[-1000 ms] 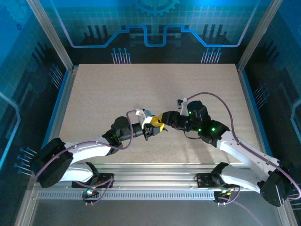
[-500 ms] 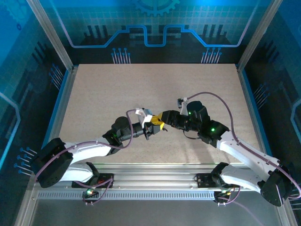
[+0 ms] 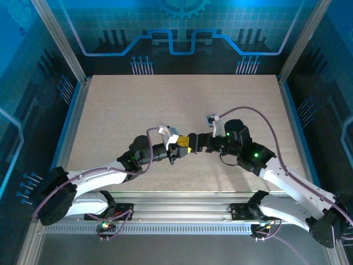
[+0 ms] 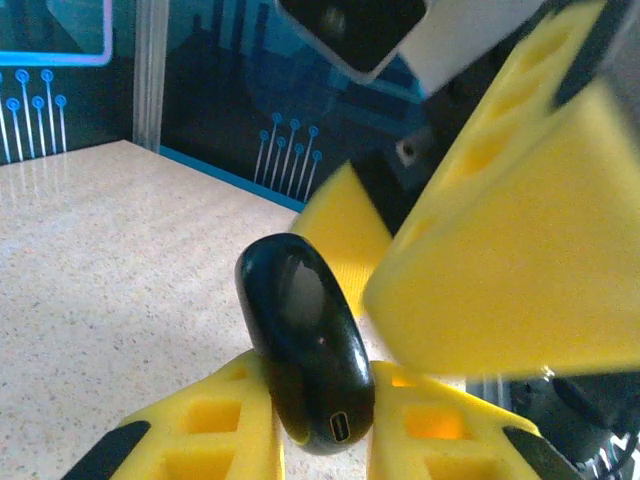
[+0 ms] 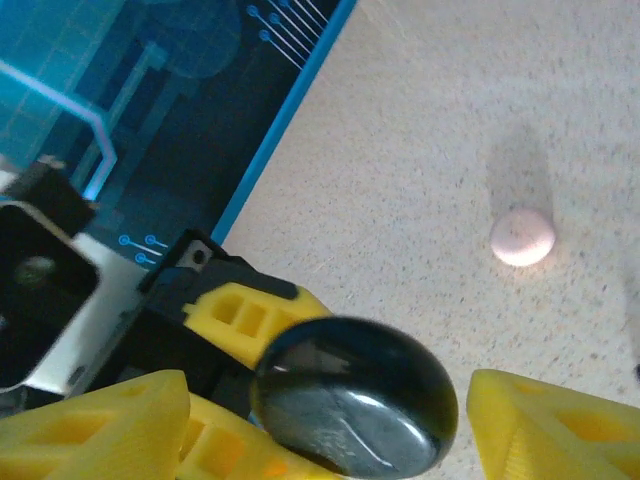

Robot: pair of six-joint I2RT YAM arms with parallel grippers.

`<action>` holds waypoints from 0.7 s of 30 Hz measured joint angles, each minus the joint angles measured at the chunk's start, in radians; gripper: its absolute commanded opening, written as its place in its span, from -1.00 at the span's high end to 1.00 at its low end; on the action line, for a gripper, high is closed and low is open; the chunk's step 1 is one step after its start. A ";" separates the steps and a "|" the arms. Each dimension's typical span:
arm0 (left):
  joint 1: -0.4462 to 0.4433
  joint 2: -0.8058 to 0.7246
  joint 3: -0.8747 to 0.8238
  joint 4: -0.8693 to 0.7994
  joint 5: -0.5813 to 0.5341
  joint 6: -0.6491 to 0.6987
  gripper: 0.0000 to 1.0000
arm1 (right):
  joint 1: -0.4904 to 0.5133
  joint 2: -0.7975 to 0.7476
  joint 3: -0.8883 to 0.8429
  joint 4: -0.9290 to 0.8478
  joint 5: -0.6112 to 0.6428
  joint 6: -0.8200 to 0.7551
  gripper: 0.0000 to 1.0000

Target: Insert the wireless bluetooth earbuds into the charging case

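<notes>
The left hand (image 4: 320, 425) clamps a black charging case (image 4: 300, 340); the right hand (image 5: 330, 430) gapes wide either side of it. A whitish earbud (image 5: 522, 238), probably, lies on the counter (image 5: 420, 130).

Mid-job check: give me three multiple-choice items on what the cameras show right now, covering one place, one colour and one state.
1. Where is the black case?
A. Lying flat on the table
B. Between the left gripper's fingers
C. Against the far wall

2. What colour is the small round piece lying on the table in the right wrist view?
A. Whitish
B. Yellow
C. Blue

3. How does the right gripper stand?
A. Shut on nothing
B. Clamped on the small round piece
C. Open, fingers on either side of the case

Answers:
1 B: the black case sits pinched in the left gripper, off the table.
2 A: the small round piece looks pale whitish against the speckled surface.
3 C: the right gripper shows a clear gap between one finger and the case.
</notes>
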State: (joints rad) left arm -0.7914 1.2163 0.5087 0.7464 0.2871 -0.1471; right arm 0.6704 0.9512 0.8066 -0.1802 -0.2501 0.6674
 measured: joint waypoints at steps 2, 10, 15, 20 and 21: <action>0.000 -0.008 0.011 -0.048 0.026 0.017 0.76 | -0.039 -0.008 0.019 -0.026 -0.054 -0.114 -0.48; 0.000 -0.035 0.027 -0.183 0.099 0.088 0.75 | -0.198 0.037 0.109 -0.212 -0.364 -0.684 -0.46; 0.000 -0.035 0.028 -0.203 0.136 0.115 0.76 | -0.275 0.047 0.134 -0.334 -0.513 -1.013 -0.21; 0.000 -0.035 0.027 -0.185 0.169 0.129 0.76 | -0.280 0.051 0.134 -0.404 -0.570 -1.218 -0.18; 0.000 -0.035 0.027 -0.178 0.179 0.131 0.77 | -0.280 0.055 0.134 -0.414 -0.575 -1.249 -0.17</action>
State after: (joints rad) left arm -0.7914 1.1812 0.5362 0.5686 0.4656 -0.0162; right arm 0.3904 1.0058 0.9405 -0.5938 -0.8249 -0.5812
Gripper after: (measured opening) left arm 0.191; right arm 0.590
